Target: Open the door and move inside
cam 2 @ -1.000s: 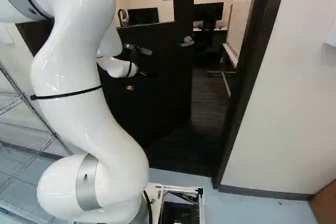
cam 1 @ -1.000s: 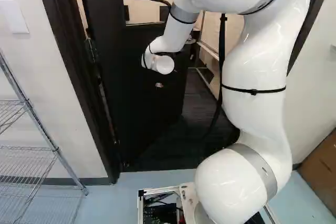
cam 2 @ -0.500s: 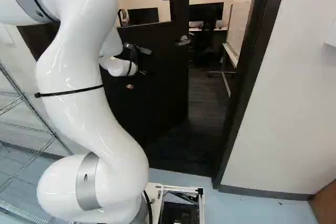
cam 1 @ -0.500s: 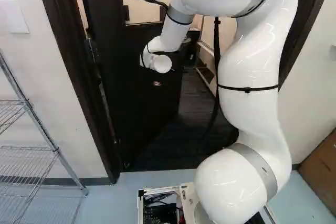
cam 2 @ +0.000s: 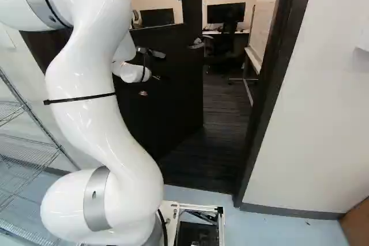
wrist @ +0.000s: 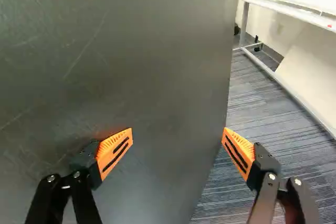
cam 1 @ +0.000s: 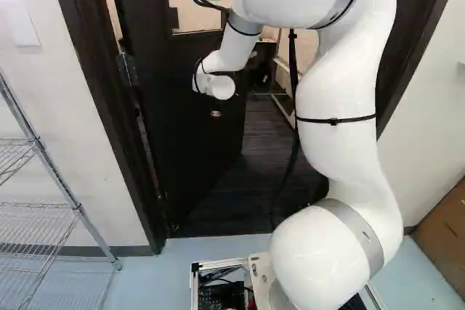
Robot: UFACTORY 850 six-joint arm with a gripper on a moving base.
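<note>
The pincer [cam 2: 157, 78] stands wide, with nothing held between its 2 fingers [wrist: 114, 152]. The dark door [cam 2: 167, 102] is partly open and lies directly ahead of the pincer; whether the fingertips touch it I cannot tell. In the wrist view, 1 finger is over the door's face and the other is by its free edge. The door handle [cam 2: 196, 44] is above the pincer, at that same edge, and a small oval fitting [cam 2: 143, 93] sits on the door below the pincer. Past the free edge, beside the pincer, striped dark carpet [wrist: 247, 93] runs under a white-railed stand [wrist: 289, 10]. Farther ahead, beyond the door, 2 monitors stand on a table [cam 2: 242, 31]. Behind the pincer, the base [cam 2: 202, 207] is on the pale blue floor [cam 2: 282, 231], outside the doorway; the wire shelf [cam 1: 65, 190] is to the pincer's left, well apart.
</note>
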